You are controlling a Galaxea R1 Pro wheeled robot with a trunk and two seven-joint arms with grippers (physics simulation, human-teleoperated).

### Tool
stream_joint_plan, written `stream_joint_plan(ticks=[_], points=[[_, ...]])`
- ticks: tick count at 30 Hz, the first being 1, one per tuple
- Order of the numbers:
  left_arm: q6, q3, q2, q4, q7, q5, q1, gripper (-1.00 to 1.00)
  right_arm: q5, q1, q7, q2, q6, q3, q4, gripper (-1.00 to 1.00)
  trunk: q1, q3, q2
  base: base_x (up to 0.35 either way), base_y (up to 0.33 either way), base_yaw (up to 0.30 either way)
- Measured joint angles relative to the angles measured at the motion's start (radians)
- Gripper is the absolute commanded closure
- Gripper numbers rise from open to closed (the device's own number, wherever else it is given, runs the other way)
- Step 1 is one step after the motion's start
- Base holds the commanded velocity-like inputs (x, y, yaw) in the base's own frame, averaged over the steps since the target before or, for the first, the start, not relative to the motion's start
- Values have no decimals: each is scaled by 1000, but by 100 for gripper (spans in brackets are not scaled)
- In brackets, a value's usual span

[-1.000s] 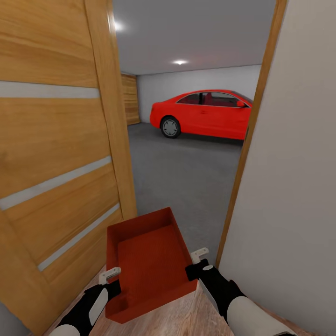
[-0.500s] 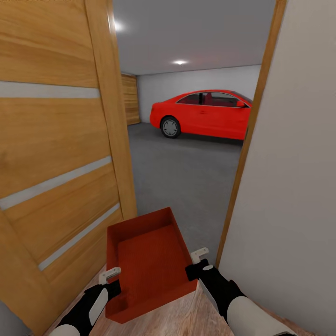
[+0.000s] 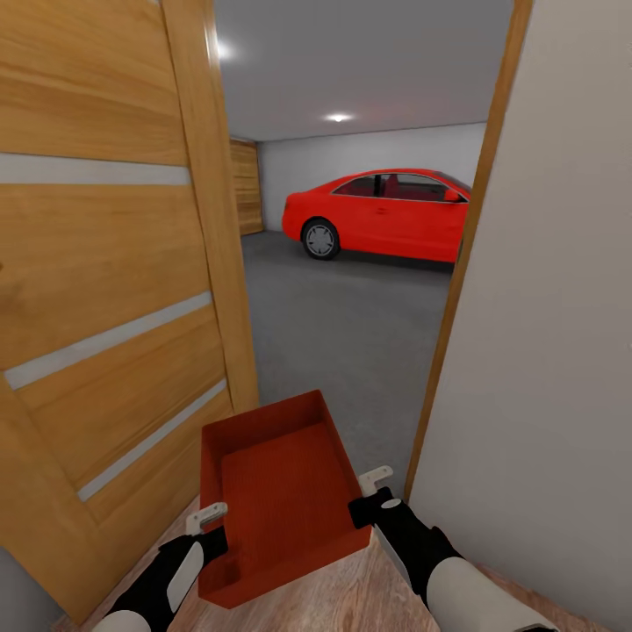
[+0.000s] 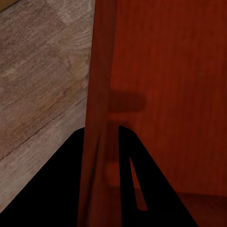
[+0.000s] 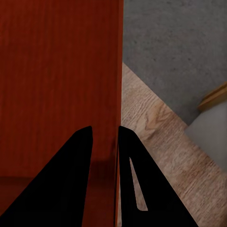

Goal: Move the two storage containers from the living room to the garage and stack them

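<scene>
Meanwhile I had the rig stopped at the doorway, head camera looking past the open wooden door (image 3: pixel 105 290) into the garage (image 3: pixel 369 105).

One orange-red bin (image 3: pixel 281 496) hung between both arms, above the wood-plank strip at the threshold, its far end reaching over the grey concrete floor (image 3: pixel 351 333). It sat slightly skewed, far end swung toward my left.

Left gripper (image 3: pixel 207 518): fingers pinched narrow on the bin's left long wall, near the end closest to me. In the left wrist view one finger (image 4: pixel 137 184) lay inside the wall and the other outside, wall (image 4: pixel 97 142) between them.

Right gripper (image 3: pixel 376 481): fingers pinched narrow on the right long wall. The right wrist view showed the wall (image 5: pixel 118 71) edge-on between the two dark fingers (image 5: pixel 78 179), with plank floor and concrete beyond.

Door leaf stood just beside the bin on the left; a beige wall (image 3: pixel 553 307) with wood frame stood near on the right. A red car (image 3: pixel 382 215) was parked well beyond, by the white back wall, under a ceiling spotlight (image 3: pixel 338 117).
</scene>
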Motion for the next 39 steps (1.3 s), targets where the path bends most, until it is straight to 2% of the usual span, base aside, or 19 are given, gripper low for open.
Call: stream_joint_plan(ticks=[14,39], points=[[0,0,0,0,0,0,0,100,0,0,0,0,0,0,0,100,0,3,0,0,0,-71],[-1,-1,1,1,0,3,0,100,4,0,0,1,0,-2,0,100,0,3,0,0,0,-3]])
